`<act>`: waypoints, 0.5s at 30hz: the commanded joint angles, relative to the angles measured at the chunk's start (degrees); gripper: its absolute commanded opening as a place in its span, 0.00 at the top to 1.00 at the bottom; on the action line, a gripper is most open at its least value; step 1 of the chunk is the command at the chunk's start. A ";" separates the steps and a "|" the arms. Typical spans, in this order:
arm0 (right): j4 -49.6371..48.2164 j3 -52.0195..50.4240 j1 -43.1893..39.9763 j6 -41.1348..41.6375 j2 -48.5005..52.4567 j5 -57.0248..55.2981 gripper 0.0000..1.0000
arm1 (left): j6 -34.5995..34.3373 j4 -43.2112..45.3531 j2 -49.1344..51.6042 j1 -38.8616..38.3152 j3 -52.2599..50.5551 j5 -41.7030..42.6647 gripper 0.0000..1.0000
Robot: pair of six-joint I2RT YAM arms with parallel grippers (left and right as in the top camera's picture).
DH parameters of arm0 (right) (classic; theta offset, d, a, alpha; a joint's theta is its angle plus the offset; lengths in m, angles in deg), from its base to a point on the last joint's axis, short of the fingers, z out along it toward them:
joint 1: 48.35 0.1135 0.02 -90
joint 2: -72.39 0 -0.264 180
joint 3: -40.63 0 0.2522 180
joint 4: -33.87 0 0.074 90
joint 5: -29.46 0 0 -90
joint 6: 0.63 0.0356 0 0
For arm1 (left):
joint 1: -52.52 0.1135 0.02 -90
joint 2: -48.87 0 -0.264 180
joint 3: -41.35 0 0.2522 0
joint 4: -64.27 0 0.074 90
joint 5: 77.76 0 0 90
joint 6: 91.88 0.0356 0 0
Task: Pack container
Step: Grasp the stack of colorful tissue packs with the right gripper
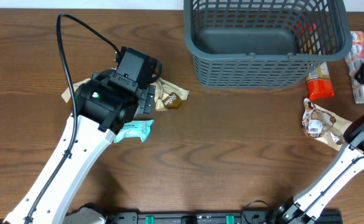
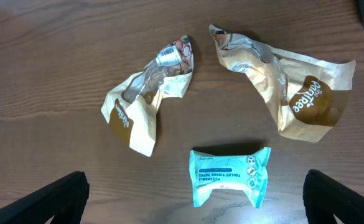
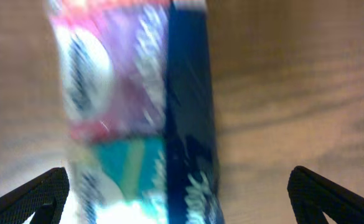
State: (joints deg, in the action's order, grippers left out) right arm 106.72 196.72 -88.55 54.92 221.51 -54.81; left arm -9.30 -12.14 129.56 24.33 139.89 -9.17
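Observation:
The container, a dark grey-blue slotted basket [image 1: 262,59], stands at the back right and looks empty. My left gripper [image 1: 148,98] is open and empty above the table. In the left wrist view it [image 2: 197,196] hovers over a teal wipes packet [image 2: 230,175] with two crumpled tan-brown snack packets [image 2: 145,93] [image 2: 294,90] beyond. The teal packet [image 1: 135,130] and one brown packet [image 1: 171,97] also show overhead. My right gripper [image 3: 178,193] is open, low over blurred colourful packets [image 3: 132,112] at the far right [image 1: 363,92].
An orange-red packet [image 1: 320,84] lies just in front of the basket's right corner. A clear-and-brown packet [image 1: 318,121] lies nearer the front. More colourful packets [image 1: 359,45] sit at the right edge. A black cable [image 1: 85,28] loops over the left arm.

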 commanded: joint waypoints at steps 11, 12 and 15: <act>-1.88 0.37 2.34 3.87 0.09 5.68 0.01 | 0.28 -0.13 0.57 0.26 -0.22 -0.72 0.01; -1.86 0.37 2.16 4.13 0.11 5.66 0.01 | 0.28 -0.13 0.57 0.26 -0.22 -0.72 0.01; -1.68 0.35 1.60 4.68 0.44 5.75 0.01 | 0.28 -0.13 0.57 0.26 -0.22 -0.74 0.01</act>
State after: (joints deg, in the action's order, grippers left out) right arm 104.97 196.72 -86.15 58.02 221.51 -50.06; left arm -9.30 -12.14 129.58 24.33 139.89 -9.17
